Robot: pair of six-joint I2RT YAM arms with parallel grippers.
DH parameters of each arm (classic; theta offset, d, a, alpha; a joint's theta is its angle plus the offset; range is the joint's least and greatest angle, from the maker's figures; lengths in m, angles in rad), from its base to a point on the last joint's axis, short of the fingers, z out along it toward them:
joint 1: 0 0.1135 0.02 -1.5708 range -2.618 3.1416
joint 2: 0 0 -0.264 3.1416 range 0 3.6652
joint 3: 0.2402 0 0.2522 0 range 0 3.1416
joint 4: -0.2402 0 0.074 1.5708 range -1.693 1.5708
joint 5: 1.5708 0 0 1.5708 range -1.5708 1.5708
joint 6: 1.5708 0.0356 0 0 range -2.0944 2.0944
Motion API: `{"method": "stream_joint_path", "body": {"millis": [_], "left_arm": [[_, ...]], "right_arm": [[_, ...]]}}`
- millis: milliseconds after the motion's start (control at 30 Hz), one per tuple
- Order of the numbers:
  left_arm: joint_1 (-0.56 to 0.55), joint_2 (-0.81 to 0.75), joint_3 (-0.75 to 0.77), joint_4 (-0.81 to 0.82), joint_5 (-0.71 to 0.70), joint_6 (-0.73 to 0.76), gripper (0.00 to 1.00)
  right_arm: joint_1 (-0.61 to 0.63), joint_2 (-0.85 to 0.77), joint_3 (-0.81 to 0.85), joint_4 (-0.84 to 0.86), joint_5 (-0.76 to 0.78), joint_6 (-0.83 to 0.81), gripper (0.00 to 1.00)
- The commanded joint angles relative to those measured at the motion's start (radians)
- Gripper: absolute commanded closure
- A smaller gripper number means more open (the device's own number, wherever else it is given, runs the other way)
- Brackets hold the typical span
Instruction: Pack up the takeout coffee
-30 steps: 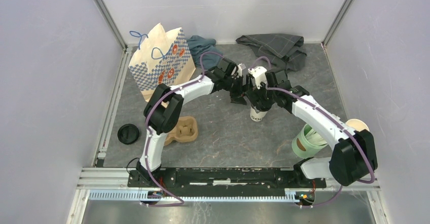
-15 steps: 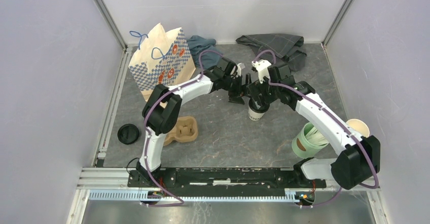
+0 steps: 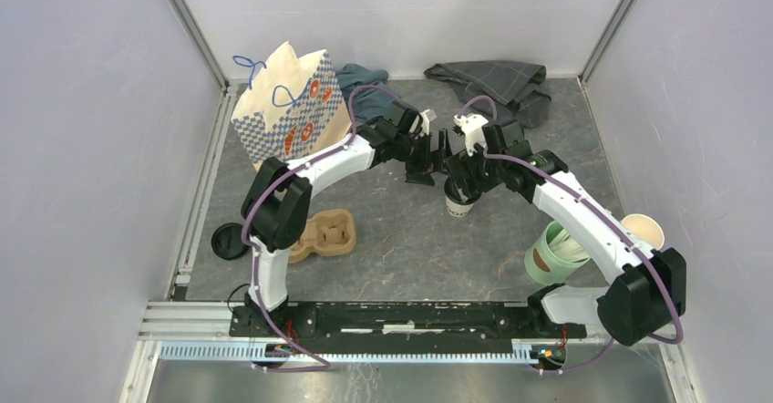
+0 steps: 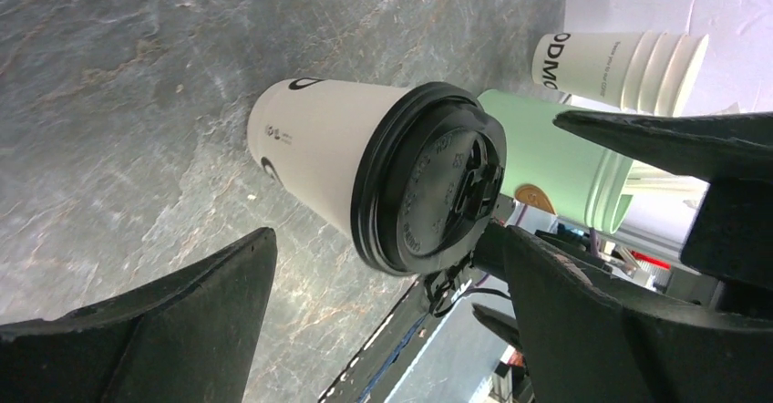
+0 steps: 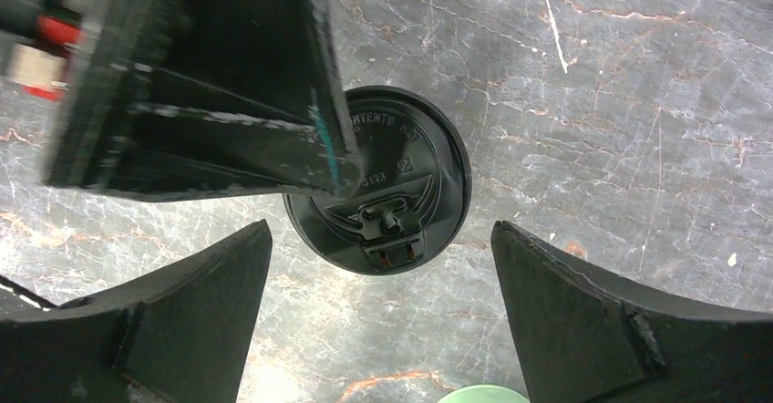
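The right gripper (image 5: 381, 230) hangs right over the takeout coffee (image 3: 460, 201) with its two fingers spread wide, one on each side, and neither one touches the cup. The left gripper (image 4: 387, 239) is just beside the cup, on the side nearer the paper bag (image 3: 290, 116). Its fingers are spread wide too, and it holds nothing. The cup stands upright on the grey worktop (image 3: 401, 248), near the middle and a bit toward the far edge. Its black lid (image 5: 401, 193) is pressed on all the way round. The cup is thin paper, so it is likely light and smooth, and its sides will bend in if squeezed hard. The lid hides the inside, so I cannot tell if there is a drink in it. If there is, it will be heavier and could spill. The best place to hold it is the white side just under the lid's rim, with a soft squeeze. The lid alone might pop off, so keep the cup upright.
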Motion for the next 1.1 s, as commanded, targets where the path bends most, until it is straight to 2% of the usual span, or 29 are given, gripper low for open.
{"method": "stream_joint_path", "body": {"millis": [0, 200, 433, 700, 933, 1067], "left_arm": [[0.043, -0.118, -0.020, -0.073, -0.083, 0.068, 0.00], [0.122, -0.243, -0.090, -0.131, -0.129, 0.095, 0.00], [0.133, -0.349, -0.177, -0.142, -0.132, 0.083, 0.00], [0.133, -0.409, -0.226, -0.142, -0.140, 0.066, 0.00], [0.133, -0.431, -0.215, -0.158, -0.140, 0.058, 0.00], [0.133, -0.457, -0.214, -0.158, -0.129, 0.043, 0.00]], "right_arm": [[0.017, 0.038, 0.009, 0.011, 0.004, -0.046, 0.02], [0.034, 0.076, 0.024, 0.021, 0.028, -0.069, 0.02], [0.043, 0.096, 0.019, 0.040, 0.024, -0.067, 0.02], [0.043, 0.106, 0.017, 0.044, 0.065, -0.054, 0.12], [0.036, 0.090, 0.014, 0.045, 0.267, -0.003, 0.14], [-0.050, 0.085, -0.002, 0.082, 0.299, 0.041, 0.14]]}}
